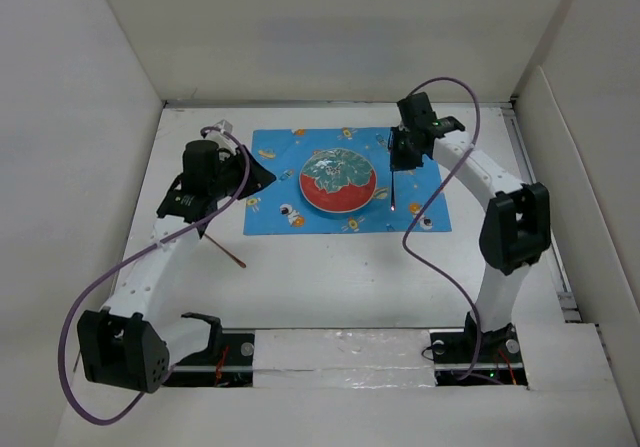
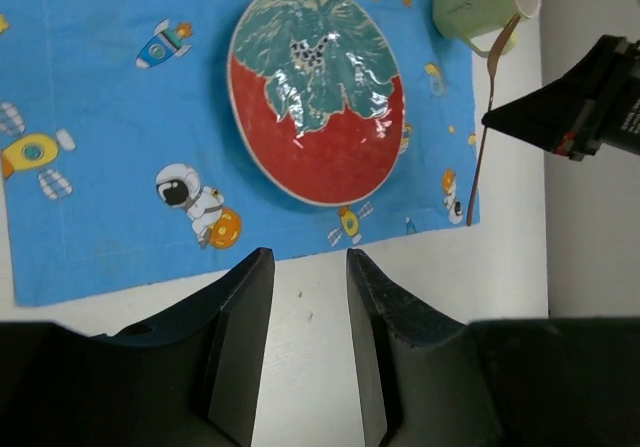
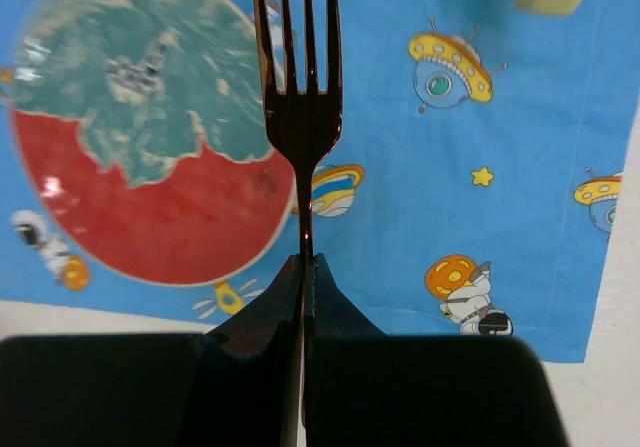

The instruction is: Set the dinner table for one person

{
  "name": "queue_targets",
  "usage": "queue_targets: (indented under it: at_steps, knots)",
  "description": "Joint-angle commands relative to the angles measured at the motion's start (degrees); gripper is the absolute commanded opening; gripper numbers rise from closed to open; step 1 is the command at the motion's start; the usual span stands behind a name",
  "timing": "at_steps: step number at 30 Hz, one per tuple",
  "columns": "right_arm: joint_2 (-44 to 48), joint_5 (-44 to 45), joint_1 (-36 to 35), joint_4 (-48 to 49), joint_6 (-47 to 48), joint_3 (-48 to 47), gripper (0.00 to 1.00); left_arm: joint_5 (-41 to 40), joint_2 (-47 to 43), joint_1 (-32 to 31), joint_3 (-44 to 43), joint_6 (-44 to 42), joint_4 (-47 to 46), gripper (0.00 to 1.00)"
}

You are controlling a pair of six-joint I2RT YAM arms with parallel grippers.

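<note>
On the plain white rectangular tabletop [image 1: 330, 277], a round red-and-green plate [image 1: 338, 181] and pale green cup [image 2: 485, 2] sit on the blue cartoon-print placemat [image 1: 275, 217], the right gripper [image 3: 303, 262] pinching a dark metal fork [image 3: 300, 117] yet to be laid, the left gripper [image 2: 307, 259] parted, empty.

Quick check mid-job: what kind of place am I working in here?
Probably a lab test cell, not a dining room: plain white panels wall in the table, two arms are bolted at its near edge, and one placemat holds a plate.
</note>
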State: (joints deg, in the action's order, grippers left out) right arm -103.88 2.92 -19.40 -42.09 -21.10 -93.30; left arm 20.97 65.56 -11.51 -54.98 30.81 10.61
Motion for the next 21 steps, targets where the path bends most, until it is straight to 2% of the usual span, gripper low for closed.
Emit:
queue_targets:
  at_steps: [1,2,6,9,12,13,15,17,20,21]
  knots:
    - [-8.22,0.15,0.41,-3.25,2.55,-7.31,0.00,-8.37,-6.64,-0.01,2.68,6.61,1.42,0.33]
    - [-8.27,0.16,0.41,-3.27,2.56,-7.34,0.00,-8.40,-6.67,-0.01,2.69,6.63,1.43,0.33]
    - [-13.27,-0.28,1.03,-2.39,3.44,-9.54,0.00,-16.73,-10.71,0.69,3.74,8.83,5.81,0.39]
    - [-16.96,-1.34,2.25,-1.68,4.31,-10.32,0.00,-16.50,-10.98,3.58,4.96,9.97,10.38,0.44]
    - [-20.74,-1.07,2.78,-2.30,5.19,-12.52,0.00,-7.48,-10.54,13.33,8.74,7.70,11.18,0.45]
    - [-21.28,-1.33,2.79,-2.13,5.37,-12.78,0.00,-5.96,-10.11,18.14,9.53,6.82,12.23,0.45]
    - [-22.50,-2.48,2.79,-1.51,5.11,-12.88,0.00,-3.93,-7.74,22.56,10.16,3.49,13.99,0.45]
    - [-23.21,-2.48,2.79,-1.07,4.58,-13.66,0.00,-4.18,-5.28,27.40,9.11,1.46,17.67,0.44]
    - [-24.09,-2.30,2.79,-0.89,4.05,-14.80,0.01,-9.62,-2.11,28.38,7.35,0.48,22.25,0.44]
    - [-24.35,-2.39,2.79,-0.81,3.79,-14.90,0.10,-12.33,-2.28,28.38,6.56,0.92,22.87,0.44]
